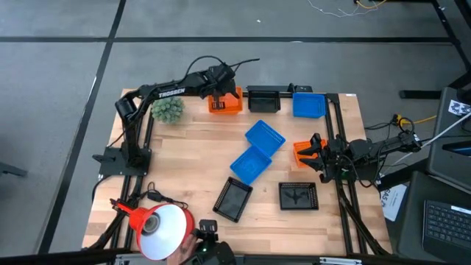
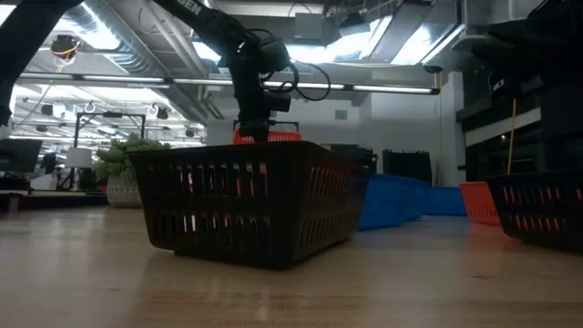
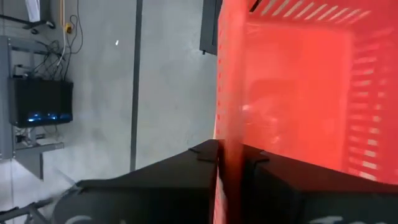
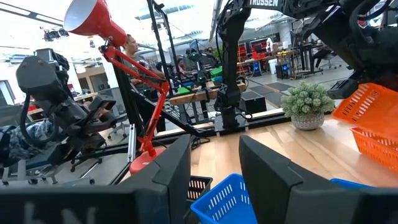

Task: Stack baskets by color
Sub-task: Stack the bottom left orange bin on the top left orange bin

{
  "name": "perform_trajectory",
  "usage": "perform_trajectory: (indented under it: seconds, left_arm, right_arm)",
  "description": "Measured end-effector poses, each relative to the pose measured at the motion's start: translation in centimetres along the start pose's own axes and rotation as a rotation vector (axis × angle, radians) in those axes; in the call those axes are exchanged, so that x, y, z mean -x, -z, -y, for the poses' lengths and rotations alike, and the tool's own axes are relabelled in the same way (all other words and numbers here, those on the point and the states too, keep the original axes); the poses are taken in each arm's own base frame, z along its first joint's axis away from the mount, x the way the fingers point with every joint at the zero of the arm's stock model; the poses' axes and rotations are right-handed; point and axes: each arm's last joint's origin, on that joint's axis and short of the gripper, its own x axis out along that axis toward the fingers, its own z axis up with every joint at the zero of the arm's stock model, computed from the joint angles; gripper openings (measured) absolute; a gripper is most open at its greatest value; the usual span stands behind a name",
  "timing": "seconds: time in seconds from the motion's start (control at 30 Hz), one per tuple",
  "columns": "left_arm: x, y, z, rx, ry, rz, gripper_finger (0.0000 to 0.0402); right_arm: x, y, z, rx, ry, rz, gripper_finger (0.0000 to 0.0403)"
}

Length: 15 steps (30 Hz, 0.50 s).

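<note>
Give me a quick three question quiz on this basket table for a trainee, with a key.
1. True or false: the left claw grips the wall of an orange basket.
2. What lies between the right claw fingers? A: a blue basket. B: nothing. C: a lamp.
3. Fill in: the plant stands on the table's ___ side.
Key: 1 true; 2 B; 3 left.

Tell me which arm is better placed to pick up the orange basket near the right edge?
The right arm: its open right gripper hovers beside that orange basket, while the left gripper is far away at the back, clamped on another orange basket.
</note>
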Motion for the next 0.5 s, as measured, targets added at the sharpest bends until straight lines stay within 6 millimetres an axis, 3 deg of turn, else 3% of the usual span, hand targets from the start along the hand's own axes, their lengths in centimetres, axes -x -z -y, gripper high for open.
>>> perform_trajectory:
  seconds: [0.3, 0.5]
  left_arm:
    - [-0.16, 0.22, -0.33, 0.012, -0.007, -0.003, 0.0059]
    - [-0.22, 0.14, -0.59, 0.025, -0.022, 0.011, 0.0069]
  right_arm:
    - [0.0, 0.22, 0.04, -0.001, 0.004, -0.023, 0.0137]
    - [0.0, 0.26, 0.05, 0.0, 0.005, -0.027, 0.0137]
